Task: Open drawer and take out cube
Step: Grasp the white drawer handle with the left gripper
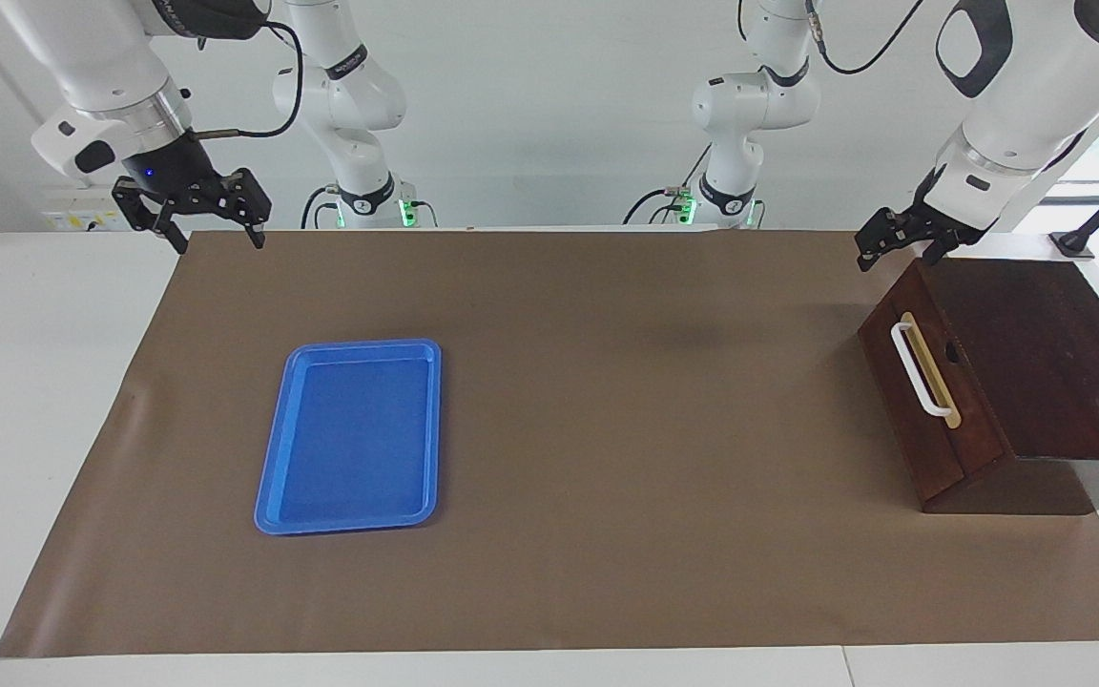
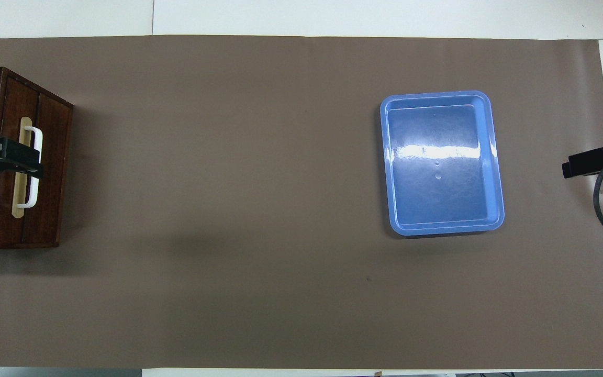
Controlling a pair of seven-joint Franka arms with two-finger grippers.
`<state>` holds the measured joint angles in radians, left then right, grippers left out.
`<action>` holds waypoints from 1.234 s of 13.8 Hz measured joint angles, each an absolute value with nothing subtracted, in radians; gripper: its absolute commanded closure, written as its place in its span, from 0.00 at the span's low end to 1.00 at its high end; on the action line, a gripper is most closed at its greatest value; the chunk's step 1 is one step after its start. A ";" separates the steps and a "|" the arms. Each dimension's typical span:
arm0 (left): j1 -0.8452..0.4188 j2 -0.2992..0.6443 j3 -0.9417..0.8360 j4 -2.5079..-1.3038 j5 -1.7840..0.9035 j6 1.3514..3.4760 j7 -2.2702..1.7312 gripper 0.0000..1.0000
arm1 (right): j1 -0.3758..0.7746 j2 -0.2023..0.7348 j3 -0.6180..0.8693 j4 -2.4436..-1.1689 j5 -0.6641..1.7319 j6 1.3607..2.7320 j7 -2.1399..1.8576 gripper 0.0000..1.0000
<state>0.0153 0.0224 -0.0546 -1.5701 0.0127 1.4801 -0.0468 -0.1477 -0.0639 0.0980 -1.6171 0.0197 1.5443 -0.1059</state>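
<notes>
Drawer (image 1: 931, 401) shut flush in the dark sloped box (image 1: 1046, 363) at the left arm's end of the worktop (image 1: 607, 572), white bar handle (image 1: 920, 370) facing the middle of the brown mat, presumably so that a straight pull brings it out over bare mat. Cube nowhere in sight; judged to be inside the closed drawer, so opening comes first. Left end effector (image 1: 902, 243) raised over the box's upper edge midway along its length, fingers spread and gripping nothing; handle below it and slightly toward the mat's middle, apart from the fingertips, no contact in the facing view, though from overhead the end effector overlaps the handle. Right end effector (image 1: 192, 212) waiting high over the middle of the mat's edge at the right arm's end, fingers spread and empty, well apart from drawer and box. Blue tray (image 1: 349, 520) lying empty below and somewhat inward of the right end effector, probably the place meant for the cube once out.
</notes>
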 measured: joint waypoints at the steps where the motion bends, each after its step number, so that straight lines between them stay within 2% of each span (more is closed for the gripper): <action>1: 0.016 0.022 -0.055 -1.571 0.013 1.482 -0.047 0.00 | -0.148 -0.064 0.098 -1.617 0.020 1.544 -0.106 0.00; 5: 0.015 0.022 -0.055 -1.576 0.013 1.503 -0.046 0.00 | -0.148 -0.064 0.098 -1.617 0.020 1.544 -0.106 0.00; 7: 0.014 0.016 -0.056 -1.608 0.037 1.578 -0.043 0.00 | -0.148 -0.064 0.098 -1.617 0.020 1.544 -0.106 0.00; 12: 0.003 -0.014 -0.063 -1.829 0.237 1.869 0.004 0.00 | -0.148 -0.064 0.098 -1.617 0.020 1.544 -0.106 0.00; 17: 0.003 0.034 -0.063 -1.982 0.376 2.058 0.016 0.00 | -0.148 -0.064 0.098 -1.617 0.020 1.544 -0.106 0.00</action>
